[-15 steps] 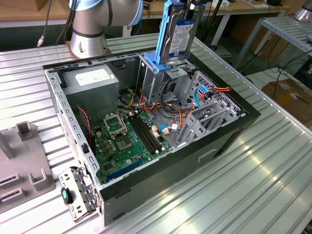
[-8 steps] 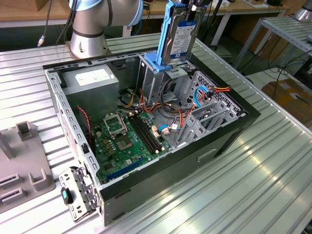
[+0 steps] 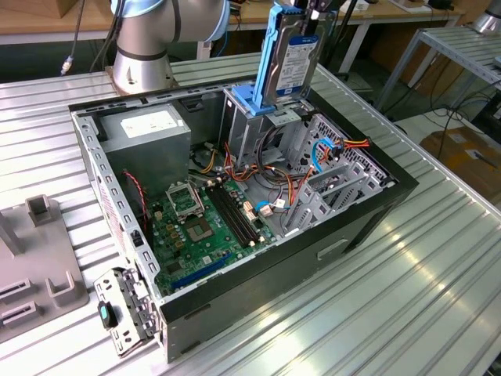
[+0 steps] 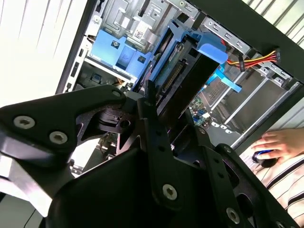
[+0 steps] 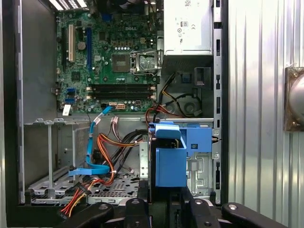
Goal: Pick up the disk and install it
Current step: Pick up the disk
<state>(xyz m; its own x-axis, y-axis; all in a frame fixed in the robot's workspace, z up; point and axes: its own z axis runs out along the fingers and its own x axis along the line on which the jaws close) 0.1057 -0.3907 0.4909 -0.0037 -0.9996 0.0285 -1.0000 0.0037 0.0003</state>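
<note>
The disk (image 3: 291, 59), grey metal in bright blue rails, hangs upright over the open computer case. My gripper (image 3: 311, 9) is shut on its top end. The disk's lower end is right at the top of the grey drive cage (image 3: 249, 129), by the cage's blue latch (image 3: 252, 100). In the second wrist view the black fingers (image 4: 151, 102) clamp the disk (image 4: 183, 78), whose connector edge points up towards the gripper. The first wrist view looks straight down along the disk (image 5: 170, 164) held by the gripper (image 5: 168, 205), above the cage bay.
The black computer case (image 3: 368, 211) lies open on the ribbed metal table, with motherboard (image 3: 203, 227), power supply (image 3: 149, 129) and loose red, orange and blue cables (image 3: 344, 145) beside the cage. The arm's base (image 3: 145, 55) stands behind. A person's hand (image 4: 280, 142) rests outside the case.
</note>
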